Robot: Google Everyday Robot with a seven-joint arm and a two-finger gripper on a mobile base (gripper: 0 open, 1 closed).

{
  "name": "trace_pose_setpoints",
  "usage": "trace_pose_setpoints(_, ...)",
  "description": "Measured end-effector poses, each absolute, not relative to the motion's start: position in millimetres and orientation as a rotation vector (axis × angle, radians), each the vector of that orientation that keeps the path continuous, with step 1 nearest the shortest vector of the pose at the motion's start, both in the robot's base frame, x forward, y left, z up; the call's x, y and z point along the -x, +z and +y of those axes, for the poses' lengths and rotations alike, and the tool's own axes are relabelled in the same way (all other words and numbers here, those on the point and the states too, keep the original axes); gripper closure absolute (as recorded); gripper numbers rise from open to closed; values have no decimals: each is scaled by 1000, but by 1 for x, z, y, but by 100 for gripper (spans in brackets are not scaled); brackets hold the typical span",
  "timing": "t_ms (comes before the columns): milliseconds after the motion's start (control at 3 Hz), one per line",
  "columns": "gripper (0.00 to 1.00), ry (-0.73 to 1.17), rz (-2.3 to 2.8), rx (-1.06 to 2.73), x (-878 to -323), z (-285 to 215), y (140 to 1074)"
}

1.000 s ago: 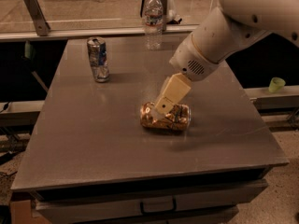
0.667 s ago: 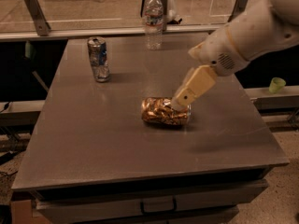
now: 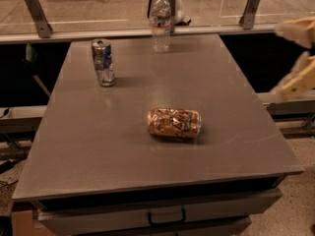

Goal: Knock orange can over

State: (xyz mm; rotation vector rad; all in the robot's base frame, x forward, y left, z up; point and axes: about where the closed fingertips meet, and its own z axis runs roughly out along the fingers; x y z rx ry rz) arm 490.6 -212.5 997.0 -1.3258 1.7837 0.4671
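sideways lies orange can [image 3: 174, 123]; gripper [image 3: 285, 58] at right edge

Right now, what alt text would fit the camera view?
The orange can lies on its side near the middle of the grey table, with the gripper beyond the table's right edge. A blue-and-silver can stands back left, a water bottle back centre.

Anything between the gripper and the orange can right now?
No. In the camera view, only bare table surface lies between the orange can, on its side mid-table, and the gripper past the right edge.
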Motion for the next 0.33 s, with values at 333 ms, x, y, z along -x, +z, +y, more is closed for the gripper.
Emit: trace_pose_setpoints(333,0,430,1719,1350,-488,-218,1014)
